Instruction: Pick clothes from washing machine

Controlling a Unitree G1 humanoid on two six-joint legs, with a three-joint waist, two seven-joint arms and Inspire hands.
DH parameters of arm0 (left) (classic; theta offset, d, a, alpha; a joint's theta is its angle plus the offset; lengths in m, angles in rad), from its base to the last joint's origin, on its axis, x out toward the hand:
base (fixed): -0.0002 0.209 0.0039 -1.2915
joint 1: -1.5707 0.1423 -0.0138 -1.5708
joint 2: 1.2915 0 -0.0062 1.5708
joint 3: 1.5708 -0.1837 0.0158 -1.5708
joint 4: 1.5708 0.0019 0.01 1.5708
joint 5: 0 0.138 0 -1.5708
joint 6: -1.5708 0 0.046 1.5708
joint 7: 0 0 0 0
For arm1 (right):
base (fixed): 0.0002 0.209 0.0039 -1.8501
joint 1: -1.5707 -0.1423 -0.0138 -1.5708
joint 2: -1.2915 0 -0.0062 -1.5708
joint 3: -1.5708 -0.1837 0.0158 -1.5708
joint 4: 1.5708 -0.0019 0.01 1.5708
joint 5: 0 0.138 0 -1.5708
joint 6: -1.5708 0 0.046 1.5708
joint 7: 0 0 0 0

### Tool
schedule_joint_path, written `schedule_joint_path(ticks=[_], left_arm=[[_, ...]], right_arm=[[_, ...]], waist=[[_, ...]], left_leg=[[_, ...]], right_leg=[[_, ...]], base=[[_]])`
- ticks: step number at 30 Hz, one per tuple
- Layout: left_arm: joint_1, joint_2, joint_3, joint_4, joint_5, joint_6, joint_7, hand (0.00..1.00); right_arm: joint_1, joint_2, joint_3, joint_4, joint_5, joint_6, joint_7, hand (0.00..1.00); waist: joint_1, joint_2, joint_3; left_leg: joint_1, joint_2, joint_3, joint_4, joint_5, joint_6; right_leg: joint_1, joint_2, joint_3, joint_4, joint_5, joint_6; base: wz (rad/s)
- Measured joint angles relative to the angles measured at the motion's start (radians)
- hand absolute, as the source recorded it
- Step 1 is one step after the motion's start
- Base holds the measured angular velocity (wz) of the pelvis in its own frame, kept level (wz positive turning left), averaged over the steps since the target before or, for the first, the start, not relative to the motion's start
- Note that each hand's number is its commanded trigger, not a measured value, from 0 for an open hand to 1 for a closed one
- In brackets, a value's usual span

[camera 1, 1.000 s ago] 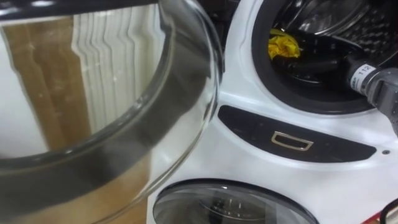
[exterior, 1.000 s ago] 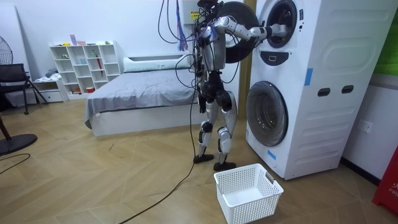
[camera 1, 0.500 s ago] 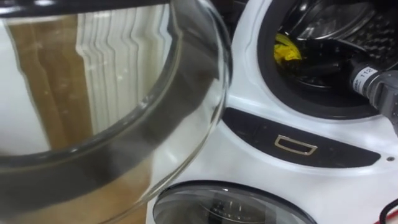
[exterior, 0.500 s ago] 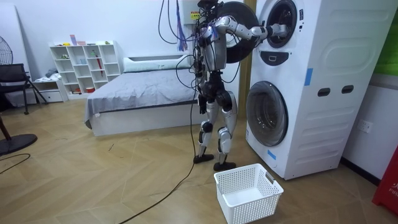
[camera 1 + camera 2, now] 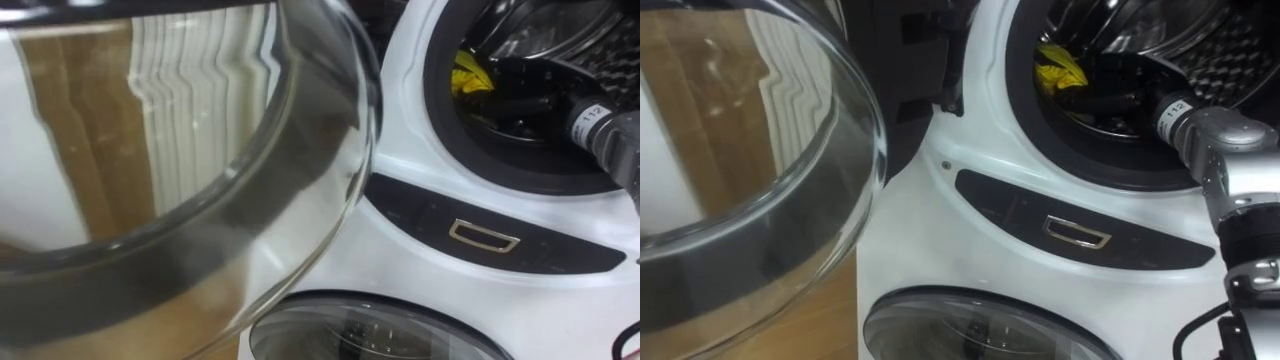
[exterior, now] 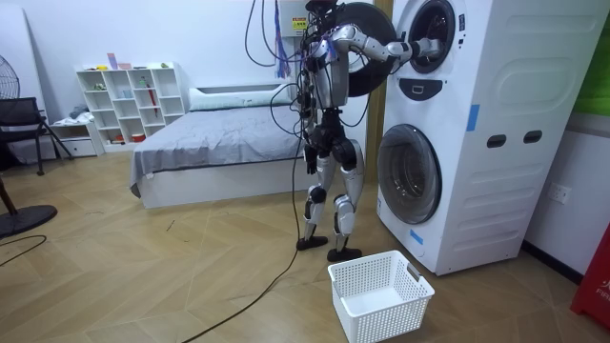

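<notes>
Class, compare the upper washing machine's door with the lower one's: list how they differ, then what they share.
The upper door is swung wide open; the lower door is shut. The upper door leaves its drum exposed, a yellow cloth inside; the lower door covers its drum. Both are round, with a glass window.

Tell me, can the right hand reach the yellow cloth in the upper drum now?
Probably yes. The door stands open, the right hand is inside the drum close beside the yellow cloth, and nothing shows between them.
</notes>
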Motion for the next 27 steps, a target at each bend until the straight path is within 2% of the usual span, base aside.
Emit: schedule_joint_path(ticks=[2, 5, 9, 12, 14, 16, 18, 19, 22, 25, 27], left_arm=[[0.004, 0.0, 0.003, 0.001, 0.001, -0.01, -0.001, 0.0], [0.004, 0.001, 0.006, 0.003, 0.0, -0.024, -0.001, 0.0], [0.001, -0.002, 0.003, 0.009, -0.004, -0.034, 0.0, 0.0], [0.008, -0.002, 0.004, 0.01, -0.009, -0.056, 0.003, 0.0], [0.013, -0.011, 0.002, 0.01, -0.023, -0.06, 0.016, 0.0], [0.02, -0.029, 0.003, 0.009, -0.05, -0.061, 0.037, 0.0], [0.022, -0.04, 0.002, 0.01, -0.053, -0.061, 0.038, 0.0], [0.023, -0.042, 0.001, 0.009, -0.054, -0.066, 0.038, 0.0], [0.025, -0.046, 0.004, 0.016, -0.069, -0.093, 0.044, 0.0], [0.039, -0.057, 0.005, 0.022, -0.091, -0.098, 0.06, 0.0], [0.051, -0.058, 0.005, 0.022, -0.098, -0.1, 0.068, 0.0]], right_arm=[[0.02, 0.0, 0.006, -0.06, -0.001, 0.0, -0.017, 1.0], [0.079, -0.003, 0.003, -0.182, -0.001, 0.0, -0.06, 1.0], [0.157, -0.003, 0.003, -0.335, -0.001, 0.0, -0.125, 1.0], [0.23, -0.003, 0.003, -0.458, -0.022, 0.0, -0.183, 1.0], [0.299, -0.001, -0.006, -0.58, -0.037, 0.0, -0.233, 1.0], [0.399, 0.032, -0.041, -0.703, -0.058, -0.003, -0.286, 1.0], [0.456, 0.064, -0.062, -0.789, -0.088, -0.003, -0.316, 1.0], [0.486, 0.08, -0.066, -0.833, -0.097, -0.013, -0.333, 1.0], [0.57, 0.096, -0.072, -0.931, -0.132, -0.028, -0.381, 1.0], [0.613, 0.108, -0.079, -1.0, -0.144, -0.041, -0.41, 1.0], [0.636, 0.112, -0.08, -1.038, -0.143, -0.046, -0.417, 1.0]], waist=[[-0.011, 0.003, 0.0021], [-0.014, 0.003, 0.0012], [-0.016, 0.008, -0.0011], [-0.009, 0.017, -0.0033], [-0.013, 0.029, -0.0053], [-0.019, 0.052, -0.0171], [-0.025, 0.067, -0.0238], [-0.024, 0.073, -0.0217], [-0.024, 0.073, -0.0202], [-0.025, 0.072, -0.0194], [-0.042, 0.069, -0.0194]], left_leg=[[-0.004, 0.0, -0.001, -0.001, -0.001, -0.001], [-0.011, -0.002, 0.002, 0.002, -0.001, -0.001], [-0.01, 0.005, 0.028, 0.004, -0.001, -0.001], [-0.001, 0.008, 0.059, 0.003, -0.001, -0.001], [0.002, 0.009, 0.062, 0.002, -0.001, -0.002], [0.004, 0.01, 0.064, 0.001, -0.001, -0.002], [0.011, 0.01, 0.064, 0.001, -0.001, -0.002], [0.021, 0.011, 0.064, -0.003, -0.001, -0.002], [0.022, 0.013, 0.068, -0.012, -0.001, -0.002], [0.014, 0.012, 0.076, -0.018, -0.001, -0.003], [0.013, 0.012, 0.074, -0.02, -0.003, -0.004]], right_leg=[[-0.002, 0.0, 0.0, 0.0, 0.0, 0.0], [-0.012, 0.002, 0.006, -0.001, 0.0, 0.0], [-0.017, 0.007, 0.015, -0.002, 0.0, -0.001], [-0.015, 0.015, 0.04, -0.002, 0.001, -0.001], [-0.015, 0.015, 0.04, -0.003, 0.001, -0.001], [-0.013, 0.016, 0.039, -0.003, 0.001, -0.001], [-0.011, 0.016, 0.039, -0.003, 0.001, -0.001], [-0.004, 0.019, 0.039, -0.004, 0.001, -0.001], [-0.003, 0.022, 0.048, -0.005, -0.001, -0.001], [-0.017, 0.021, 0.052, -0.002, -0.001, -0.001], [-0.017, 0.02, 0.049, -0.001, -0.001, -0.001]], base=[[0.0], [-0.05], [-0.11], [-0.2], [-0.1], [-0.02], [-0.03], [-0.08], [0.0], [-0.01], [0.05]])
